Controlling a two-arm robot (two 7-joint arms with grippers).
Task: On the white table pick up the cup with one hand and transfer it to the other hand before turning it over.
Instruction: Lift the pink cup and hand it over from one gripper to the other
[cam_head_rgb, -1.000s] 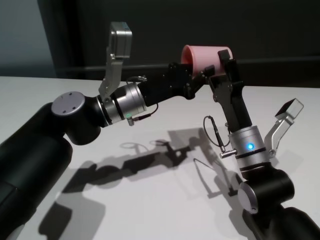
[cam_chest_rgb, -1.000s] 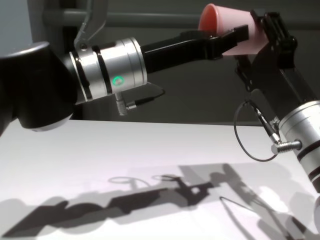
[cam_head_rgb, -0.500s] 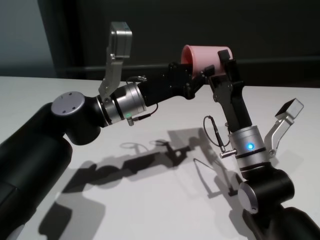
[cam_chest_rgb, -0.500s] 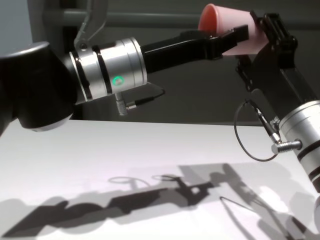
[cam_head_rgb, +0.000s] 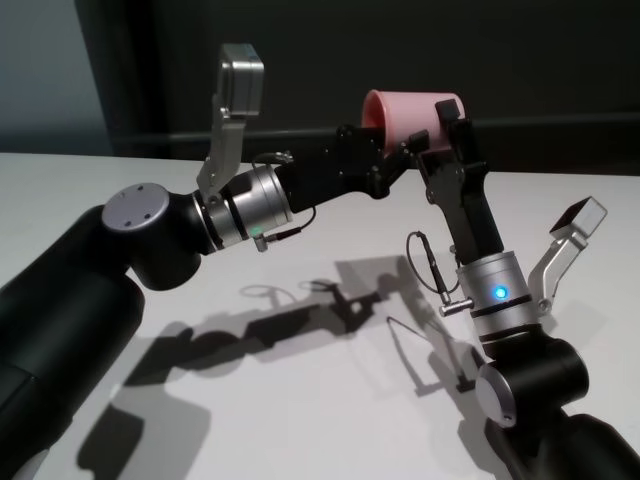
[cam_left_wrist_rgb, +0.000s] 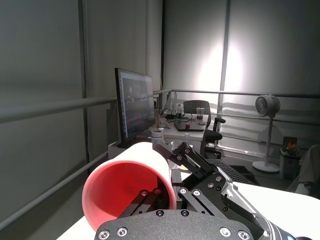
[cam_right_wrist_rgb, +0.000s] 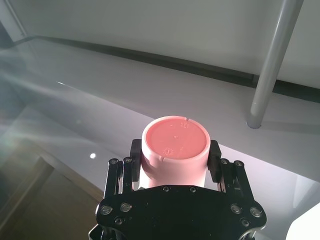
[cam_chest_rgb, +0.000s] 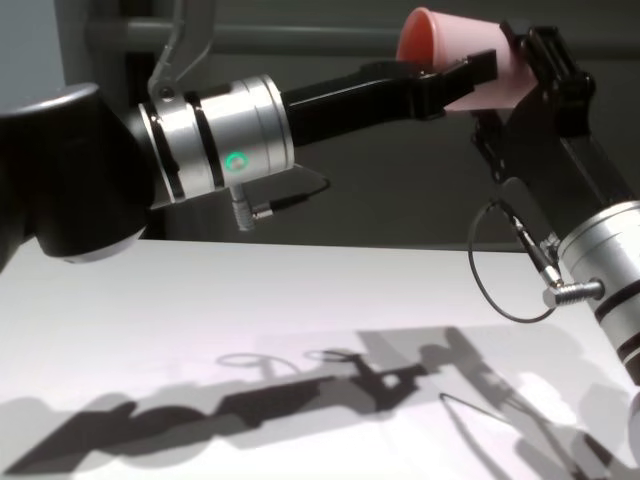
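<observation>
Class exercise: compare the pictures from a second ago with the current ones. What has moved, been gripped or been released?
Nothing has visibly changed. The pink cup still hangs on its side above the white table, with the left gripper and the right gripper both at it as before. The right gripper's fingers remain clamped on its sides near its base.

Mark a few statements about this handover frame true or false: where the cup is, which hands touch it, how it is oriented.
1. The pink cup stands on the white table. False: it is held in the air above it.
2. The right hand grips the cup with a finger on each side. True.
3. The left hand is parked far from the cup. False: its fingers reach the cup.
4. The cup's open mouth faces the robot's left side. True.
5. The cup is blue. False: it is pink.
</observation>
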